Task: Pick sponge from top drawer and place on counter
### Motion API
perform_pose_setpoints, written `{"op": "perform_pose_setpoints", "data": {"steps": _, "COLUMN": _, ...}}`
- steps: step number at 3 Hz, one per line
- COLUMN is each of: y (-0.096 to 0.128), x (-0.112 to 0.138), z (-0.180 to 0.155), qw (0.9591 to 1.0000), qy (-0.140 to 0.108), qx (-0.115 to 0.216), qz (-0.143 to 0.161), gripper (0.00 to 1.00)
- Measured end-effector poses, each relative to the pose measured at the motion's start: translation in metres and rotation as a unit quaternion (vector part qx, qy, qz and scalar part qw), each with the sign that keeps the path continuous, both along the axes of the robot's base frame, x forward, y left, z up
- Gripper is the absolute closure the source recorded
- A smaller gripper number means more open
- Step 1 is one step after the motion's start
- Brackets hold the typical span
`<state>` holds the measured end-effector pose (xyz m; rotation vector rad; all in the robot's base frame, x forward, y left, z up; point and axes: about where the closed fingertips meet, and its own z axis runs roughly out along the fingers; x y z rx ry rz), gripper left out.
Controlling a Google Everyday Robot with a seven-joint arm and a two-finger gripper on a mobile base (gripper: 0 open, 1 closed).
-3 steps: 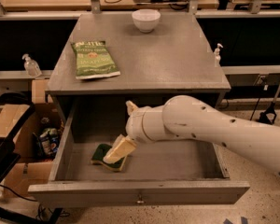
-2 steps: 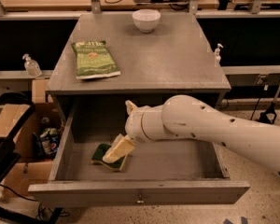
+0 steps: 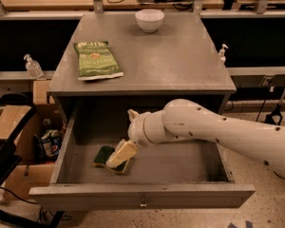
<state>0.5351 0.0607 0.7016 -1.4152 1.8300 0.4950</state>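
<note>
The sponge (image 3: pixel 103 156), dark green over a yellow base, lies on the floor of the open top drawer (image 3: pixel 142 196), left of its middle. My gripper (image 3: pixel 118 158) reaches down into the drawer from the right on a white arm and sits right over the sponge's right part, covering it. The grey counter (image 3: pixel 180 56) is the cabinet's top, above the drawer.
A green chip bag (image 3: pixel 97 60) lies on the counter's left side. A white bowl (image 3: pixel 149 20) stands at the counter's back. Cardboard boxes (image 3: pixel 9 127) and clutter sit on the floor to the left. A spray bottle (image 3: pixel 223 52) stands right of the cabinet.
</note>
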Motion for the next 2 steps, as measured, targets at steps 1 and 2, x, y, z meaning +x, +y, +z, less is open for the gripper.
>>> {"op": "perform_pose_setpoints", "data": {"steps": 1, "y": 0.005, "x": 0.008, "z": -0.037, "qw": 0.9995, "qy": 0.031, "qx": 0.001, "qz": 0.004, "gripper": 0.0}}
{"op": "perform_pose_setpoints", "data": {"steps": 2, "y": 0.01, "x": 0.011, "z": -0.061, "qw": 0.9988, "qy": 0.046, "qx": -0.008, "qz": 0.014, "gripper": 0.0}}
